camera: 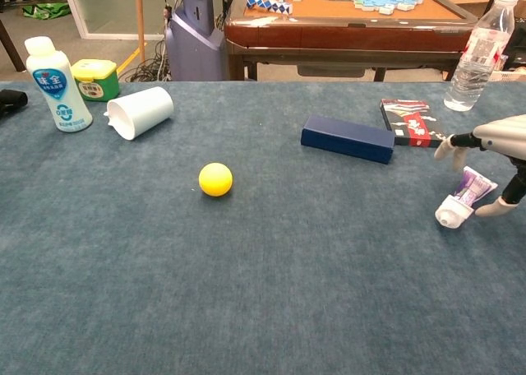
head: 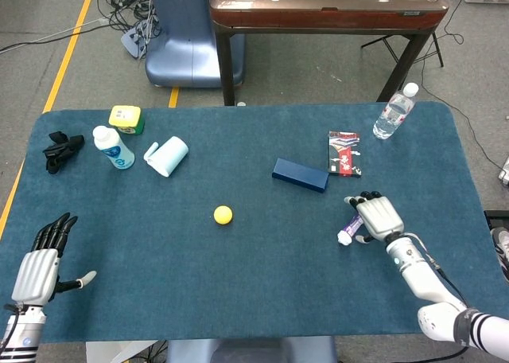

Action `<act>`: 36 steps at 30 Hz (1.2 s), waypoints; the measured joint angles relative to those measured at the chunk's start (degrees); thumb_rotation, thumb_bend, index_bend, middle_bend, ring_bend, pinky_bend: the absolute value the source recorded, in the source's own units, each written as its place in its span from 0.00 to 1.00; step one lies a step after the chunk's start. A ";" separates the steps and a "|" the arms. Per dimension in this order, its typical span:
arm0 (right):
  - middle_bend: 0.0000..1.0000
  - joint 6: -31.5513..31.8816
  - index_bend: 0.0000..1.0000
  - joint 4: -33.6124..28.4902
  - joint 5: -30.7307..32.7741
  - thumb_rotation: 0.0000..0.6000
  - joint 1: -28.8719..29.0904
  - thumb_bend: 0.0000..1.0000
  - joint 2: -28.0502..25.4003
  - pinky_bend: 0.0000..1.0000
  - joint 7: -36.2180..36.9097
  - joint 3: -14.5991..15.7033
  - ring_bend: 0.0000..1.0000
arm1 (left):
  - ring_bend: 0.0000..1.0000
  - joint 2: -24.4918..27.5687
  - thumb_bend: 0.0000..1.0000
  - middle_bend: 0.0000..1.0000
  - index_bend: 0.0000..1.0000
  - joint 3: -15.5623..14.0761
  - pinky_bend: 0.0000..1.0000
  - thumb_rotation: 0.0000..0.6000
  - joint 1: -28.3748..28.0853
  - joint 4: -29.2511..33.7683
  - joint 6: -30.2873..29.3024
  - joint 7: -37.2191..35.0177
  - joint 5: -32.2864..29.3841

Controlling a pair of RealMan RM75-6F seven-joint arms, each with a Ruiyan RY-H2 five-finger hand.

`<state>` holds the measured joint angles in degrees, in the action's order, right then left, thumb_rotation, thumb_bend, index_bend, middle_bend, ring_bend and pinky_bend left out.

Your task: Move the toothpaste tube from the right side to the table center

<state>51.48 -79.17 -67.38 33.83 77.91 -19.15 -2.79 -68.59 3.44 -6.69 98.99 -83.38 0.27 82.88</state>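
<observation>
Chest view shows the right hand (camera: 497,157) open around the toothpaste tube (camera: 462,200), which lies at the table's right side, well short of the yellow ball (camera: 215,179) near center; the carry remains.

Toothpaste tube (head: 348,228): purple and white, white cap fitted, cap end toward table centre and near edge. Lies on right part of blue table, tail end on the cloth and not gripped by right hand (head: 377,217), cap at or just above the cloth. Tail hidden under the fingers in head view; chest view shows purple printed body (camera: 463,198) running up and right from cap. Well apart from table centre.
</observation>
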 measured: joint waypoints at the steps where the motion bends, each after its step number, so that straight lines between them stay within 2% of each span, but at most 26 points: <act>1: 0.31 0.18 0.22 0.30 0.06 1.00 0.07 0.00 0.54 0.19 -0.46 -0.05 0.18 | 0.00 0.05 0.00 0.00 0.00 -0.02 0.02 1.00 -0.03 0.01 0.13 -0.24 -0.01; 11: 0.32 1.34 0.22 4.38 1.02 1.00 1.48 0.00 6.02 0.19 -2.95 -2.21 0.18 | 0.00 0.51 0.00 0.00 0.00 -0.01 0.02 1.00 0.09 -0.11 0.24 -1.14 -0.16; 15: 0.35 1.12 0.25 4.44 1.42 1.00 1.71 0.05 6.20 0.19 -2.75 -2.59 0.20 | 0.00 0.76 0.00 0.00 0.00 -0.04 0.02 1.00 0.28 0.02 -0.04 -1.19 -0.09; 25: 0.41 1.76 0.38 4.37 1.71 1.00 -0.47 0.26 5.23 0.19 -0.79 -1.52 0.24 | 0.00 0.53 0.00 0.00 0.00 -0.10 0.02 1.00 0.05 0.04 0.44 -1.20 0.01; 36: 0.44 1.72 0.44 7.28 -0.06 1.00 -1.10 0.26 6.87 0.19 1.57 -1.17 0.28 | 0.00 0.49 0.00 0.00 0.00 -0.12 0.02 1.00 0.05 0.23 0.50 -0.91 -0.08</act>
<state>53.20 -71.89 -67.44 32.73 84.78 -17.58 -3.95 -68.11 3.32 -6.64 99.22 -82.87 -0.64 82.80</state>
